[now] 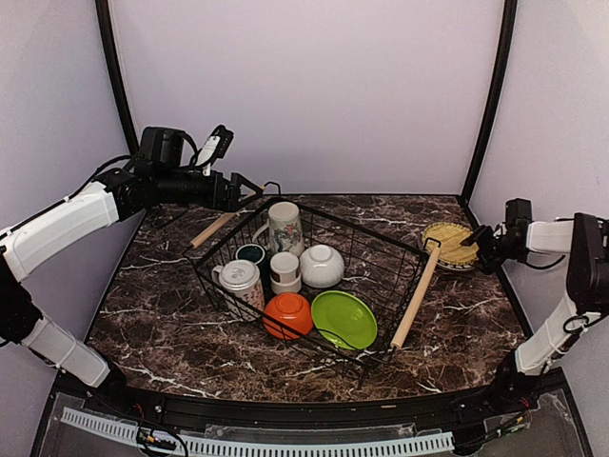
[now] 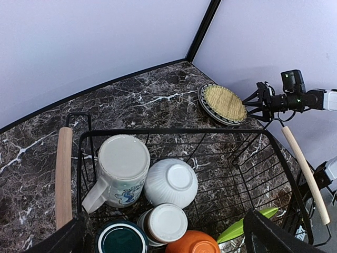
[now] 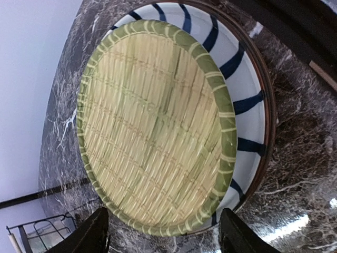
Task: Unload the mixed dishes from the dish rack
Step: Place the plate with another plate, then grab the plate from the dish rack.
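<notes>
The black wire dish rack (image 1: pixel 381 262) stands mid-table. Inside it are two patterned mugs (image 1: pixel 284 227) (image 1: pixel 240 281), a dark green cup (image 1: pixel 251 253), a small white cup (image 1: pixel 284 270), an upturned white bowl (image 1: pixel 322 266), an orange bowl (image 1: pixel 288 313) and a lime-green plate (image 1: pixel 343 318). My left gripper (image 1: pixel 249 188) hovers open over the rack's far left corner, holding nothing. At the right, outside the rack, the woven yellow plate (image 3: pixel 152 126) lies on a striped plate (image 3: pixel 247 100). My right gripper (image 3: pixel 166 234) is open, its fingers either side of the woven plate's near rim without gripping it.
The rack's wooden handles (image 1: pixel 416 297) (image 1: pixel 214 229) run along its right and left sides. The stacked plates sit close to the table's right edge and the black corner post (image 1: pixel 485 105). Bare marble table (image 1: pixel 162 314) shows left of the rack and in front of it.
</notes>
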Tool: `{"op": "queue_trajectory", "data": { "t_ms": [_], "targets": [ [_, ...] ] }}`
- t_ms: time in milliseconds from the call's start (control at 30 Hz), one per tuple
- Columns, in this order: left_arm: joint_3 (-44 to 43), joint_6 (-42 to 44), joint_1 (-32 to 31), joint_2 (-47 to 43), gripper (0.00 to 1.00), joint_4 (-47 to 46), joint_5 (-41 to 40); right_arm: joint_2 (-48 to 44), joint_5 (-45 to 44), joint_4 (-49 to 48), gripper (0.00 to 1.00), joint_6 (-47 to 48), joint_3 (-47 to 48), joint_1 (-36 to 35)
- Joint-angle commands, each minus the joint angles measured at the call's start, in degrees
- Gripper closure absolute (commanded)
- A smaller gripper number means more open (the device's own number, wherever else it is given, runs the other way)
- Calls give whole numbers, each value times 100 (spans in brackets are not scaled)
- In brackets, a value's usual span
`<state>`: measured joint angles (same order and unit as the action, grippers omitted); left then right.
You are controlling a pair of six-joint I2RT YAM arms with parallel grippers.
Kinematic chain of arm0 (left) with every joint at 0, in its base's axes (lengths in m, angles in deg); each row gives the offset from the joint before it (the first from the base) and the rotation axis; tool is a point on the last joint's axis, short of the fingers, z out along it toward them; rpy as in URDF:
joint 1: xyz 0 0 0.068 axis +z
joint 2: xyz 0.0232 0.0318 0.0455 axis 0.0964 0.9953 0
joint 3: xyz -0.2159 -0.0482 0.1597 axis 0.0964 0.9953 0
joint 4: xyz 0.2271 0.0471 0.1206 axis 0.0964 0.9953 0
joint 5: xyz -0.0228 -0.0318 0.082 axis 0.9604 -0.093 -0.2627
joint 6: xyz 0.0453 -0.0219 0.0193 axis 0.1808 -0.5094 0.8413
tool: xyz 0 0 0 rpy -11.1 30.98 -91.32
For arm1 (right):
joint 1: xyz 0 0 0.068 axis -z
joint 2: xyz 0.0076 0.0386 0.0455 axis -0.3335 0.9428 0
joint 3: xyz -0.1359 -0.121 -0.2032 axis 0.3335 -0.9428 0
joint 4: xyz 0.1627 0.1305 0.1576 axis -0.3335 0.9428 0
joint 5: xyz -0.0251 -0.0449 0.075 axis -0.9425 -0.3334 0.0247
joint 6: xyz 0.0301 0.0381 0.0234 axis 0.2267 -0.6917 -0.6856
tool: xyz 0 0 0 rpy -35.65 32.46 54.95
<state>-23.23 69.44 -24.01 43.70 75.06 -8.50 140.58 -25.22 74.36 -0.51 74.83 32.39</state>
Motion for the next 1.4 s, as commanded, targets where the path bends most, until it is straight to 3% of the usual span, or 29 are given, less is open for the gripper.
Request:
{"op": "queue_trajectory", "data": {
  "t_ms": [0,233,533,700,967,1367],
  "targets": [
    [-59,-15,-43,-68,1,57,107,-595,-517,596,28,525,133,6],
    [-59,-36,-43,-69,1,48,128,-1275,-778,1529,3,1661,656,10],
    [-45,-63,-43,-68,1,23,156,-2606,523,1215,1,2714,801,-290],
    [-41,-65,-43,-37,1,19,151,-3033,872,1178,1,3362,1123,-1121],
    [-33,-55,-43,2,1,27,112,-2766,1090,1728,1,3817,1596,-2610],
    [-41,-59,-43,46,1,28,124,-1405,-40,3289,1,4570,2408,-4808]
  ]
}}
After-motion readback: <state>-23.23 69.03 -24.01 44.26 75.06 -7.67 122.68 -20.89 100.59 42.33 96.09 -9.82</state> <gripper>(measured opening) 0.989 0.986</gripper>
